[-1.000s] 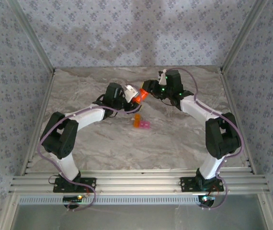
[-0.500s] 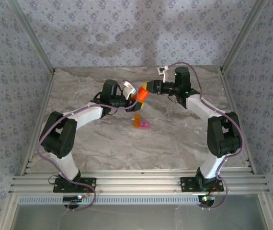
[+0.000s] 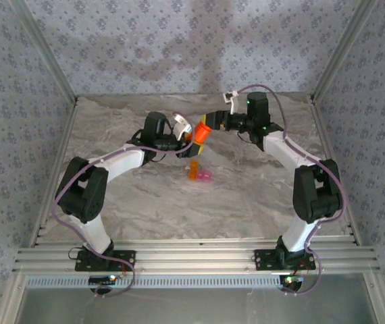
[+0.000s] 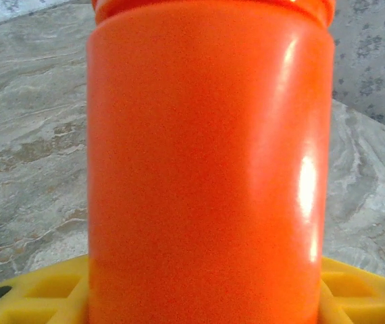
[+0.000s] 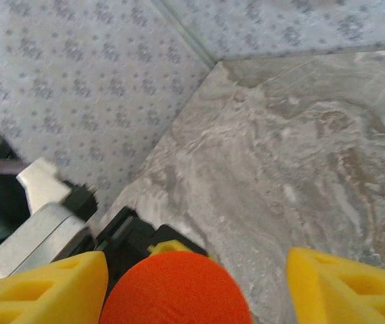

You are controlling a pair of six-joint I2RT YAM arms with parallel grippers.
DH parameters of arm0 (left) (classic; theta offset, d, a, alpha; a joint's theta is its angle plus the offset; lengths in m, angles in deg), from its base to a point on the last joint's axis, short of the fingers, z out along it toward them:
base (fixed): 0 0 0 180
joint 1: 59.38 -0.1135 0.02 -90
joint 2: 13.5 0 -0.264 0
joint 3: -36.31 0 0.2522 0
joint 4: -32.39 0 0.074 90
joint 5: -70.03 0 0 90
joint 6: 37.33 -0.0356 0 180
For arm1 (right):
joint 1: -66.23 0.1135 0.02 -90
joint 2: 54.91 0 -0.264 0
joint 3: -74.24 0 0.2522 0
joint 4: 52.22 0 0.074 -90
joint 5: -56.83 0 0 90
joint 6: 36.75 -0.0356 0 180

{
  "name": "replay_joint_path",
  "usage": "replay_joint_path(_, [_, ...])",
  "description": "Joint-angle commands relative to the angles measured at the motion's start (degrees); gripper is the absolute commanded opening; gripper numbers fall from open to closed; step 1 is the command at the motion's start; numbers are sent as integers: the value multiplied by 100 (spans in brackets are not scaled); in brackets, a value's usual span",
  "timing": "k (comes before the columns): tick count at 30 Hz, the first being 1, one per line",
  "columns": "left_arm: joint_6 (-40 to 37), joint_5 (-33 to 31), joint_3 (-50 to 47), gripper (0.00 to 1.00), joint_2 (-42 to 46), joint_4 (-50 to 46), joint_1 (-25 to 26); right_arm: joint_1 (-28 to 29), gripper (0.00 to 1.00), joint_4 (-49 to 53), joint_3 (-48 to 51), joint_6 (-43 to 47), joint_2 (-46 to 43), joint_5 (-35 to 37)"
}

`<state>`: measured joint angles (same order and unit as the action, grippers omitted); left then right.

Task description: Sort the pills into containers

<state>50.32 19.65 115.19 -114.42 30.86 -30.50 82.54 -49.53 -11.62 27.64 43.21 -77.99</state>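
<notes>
My left gripper [image 3: 191, 133] is shut on an orange-red cylindrical bottle [image 3: 202, 131], held above the middle of the table. In the left wrist view the bottle [image 4: 206, 169] stands between the yellow fingers [image 4: 44, 297]. My right gripper [image 3: 213, 123] is at the bottle's far end. In the right wrist view its yellow fingers [image 5: 44, 290] stand open on either side of the bottle's round orange end [image 5: 175, 290], with a gap on the right. The containers [image 3: 199, 173], a tiny joined orange and pink pair, lie on the table just in front of the bottle. The pills are hidden.
The marble tabletop [image 3: 246, 196] is walled by patterned panels at the back and sides, with aluminium posts at the corners. Both arms reach inward and meet over the back half of the table. A rail [image 3: 192, 256] runs along the near edge.
The right wrist has twisted and the arm has shifted slightly toward the back. Its jaws, closed on the bottle's end before, now stand open. The left gripper keeps its hold.
</notes>
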Motion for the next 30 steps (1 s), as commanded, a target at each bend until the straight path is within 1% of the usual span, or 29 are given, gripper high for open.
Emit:
replay_joint_path(1, [-221, -521, -33, 0, 198, 0, 25, -55, 75, -312, 153, -903, -232, 732])
replay_joint_path(5, [-513, -1352, -140, 0, 249, 16, 129, -30, 75, 216, 121, -1859, -260, 1431])
replay_joint_path(7, [-635, -1715, -170, 0, 257, 21, 185, 1, 75, 297, 191, -2230, -267, 1670])
replay_joint_path(10, [-760, -2009, -181, 0, 257, 9, 244, 125, 76, 365, 249, -2442, -259, 1902])
replay_joint_path(14, [-875, -2123, -156, 0, 240, -74, 308, 279, 78, 540, 196, -2419, -190, 2099])
replay_joint_path(23, [-987, -2162, -62, 0, 178, -204, 389, 533, 79, 496, 74, -2501, 56, 2048])
replay_joint_path(30, [-998, -2163, -59, 0, 178, -205, 407, 695, 78, 519, -24, -2524, 217, 2030])
